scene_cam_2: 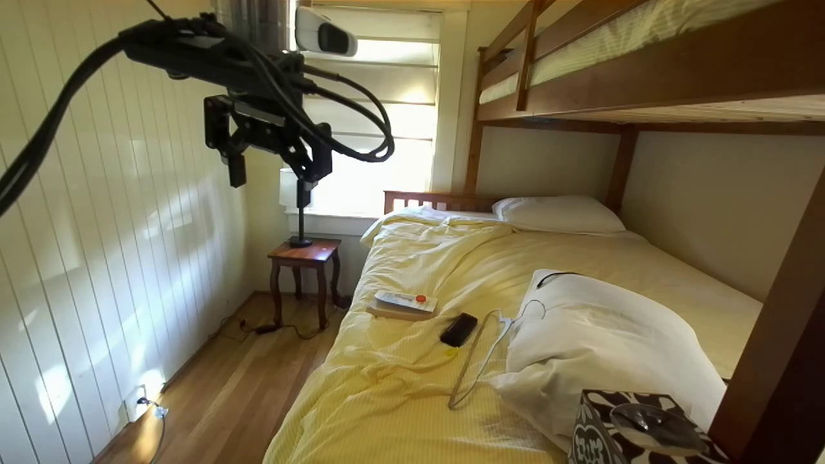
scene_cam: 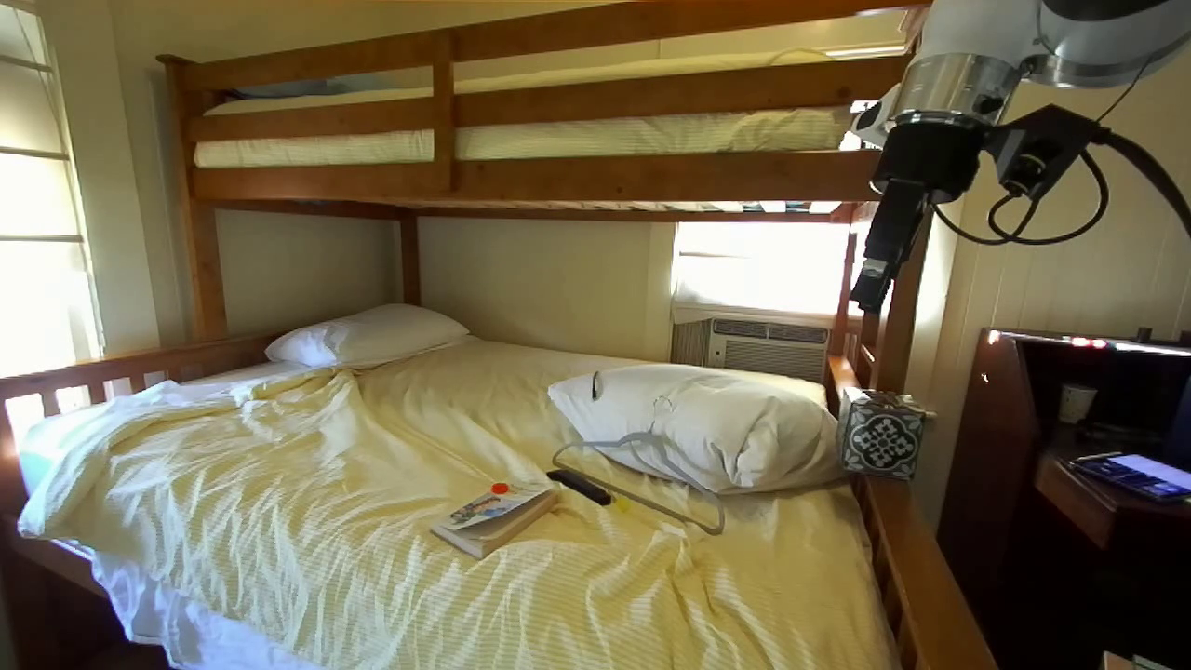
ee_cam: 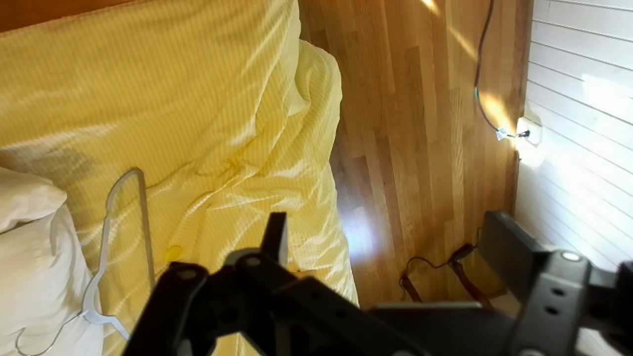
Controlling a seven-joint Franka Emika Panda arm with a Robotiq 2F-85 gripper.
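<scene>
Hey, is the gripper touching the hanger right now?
Apart. Both exterior views show it: the open gripper hangs high up, while the hanger lies below on the bed, a wide gap between them.

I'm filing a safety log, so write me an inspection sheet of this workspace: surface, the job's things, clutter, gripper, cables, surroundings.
Surface: yellow bedding, rumpled.
Job's things: hanger, hook lying over a white pillow; book; black object, type unclear, between book and hanger.
Clutter: patterned box beside that pillow; small yellow spot near the black object, nature unclear.
Gripper: open, in the air; nothing seen in its grasp.
Cables: black cables at the wrist; thin cord leading to a wall outlet.
Surroundings: upper bunk; air conditioner; side table bearing a lamp.
</scene>
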